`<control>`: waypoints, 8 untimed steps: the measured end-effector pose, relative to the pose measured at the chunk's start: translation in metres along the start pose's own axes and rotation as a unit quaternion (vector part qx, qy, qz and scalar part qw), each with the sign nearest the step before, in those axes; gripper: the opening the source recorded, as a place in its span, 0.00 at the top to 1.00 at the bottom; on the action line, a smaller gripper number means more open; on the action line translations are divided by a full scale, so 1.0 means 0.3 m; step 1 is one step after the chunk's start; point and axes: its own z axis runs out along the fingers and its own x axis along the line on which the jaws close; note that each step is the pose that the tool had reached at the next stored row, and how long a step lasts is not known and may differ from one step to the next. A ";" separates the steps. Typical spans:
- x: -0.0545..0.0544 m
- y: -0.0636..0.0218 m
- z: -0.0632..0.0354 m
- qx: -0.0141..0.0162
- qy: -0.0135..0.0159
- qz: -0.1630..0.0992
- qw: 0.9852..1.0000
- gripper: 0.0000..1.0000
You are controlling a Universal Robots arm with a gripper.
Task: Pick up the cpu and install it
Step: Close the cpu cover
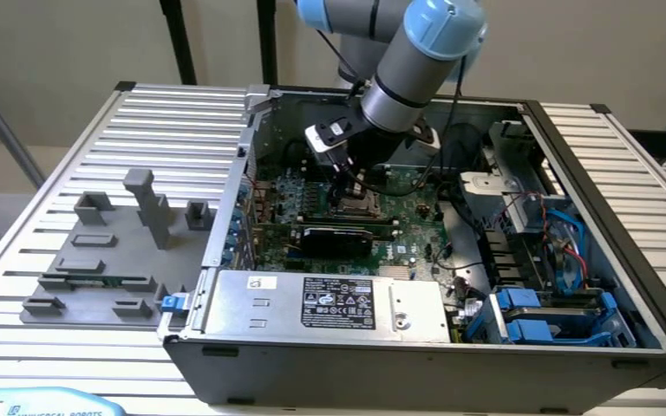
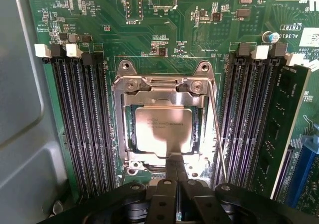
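The cpu, a shiny silver square, lies flat inside the motherboard socket, whose metal frame surrounds it. My gripper is shut, its two dark fingers pressed together with nothing between them. Their tips sit at the cpu's near edge; whether they touch it I cannot tell. In the exterior view the gripper hangs low inside the open computer case, right over the socket in the middle of the green motherboard.
Black memory slots flank the socket, with one memory stick seated. The power supply fills the case front, blue drive bays the exterior view's right. Grey fixture blocks stand on the slatted table at its left.
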 end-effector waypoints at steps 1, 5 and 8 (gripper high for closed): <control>0.000 -0.001 -0.003 0.000 0.000 0.000 1.000 0.89; 0.001 -0.008 -0.022 0.000 0.000 0.000 1.000 0.89; 0.002 -0.020 -0.037 0.000 0.000 0.000 1.000 0.89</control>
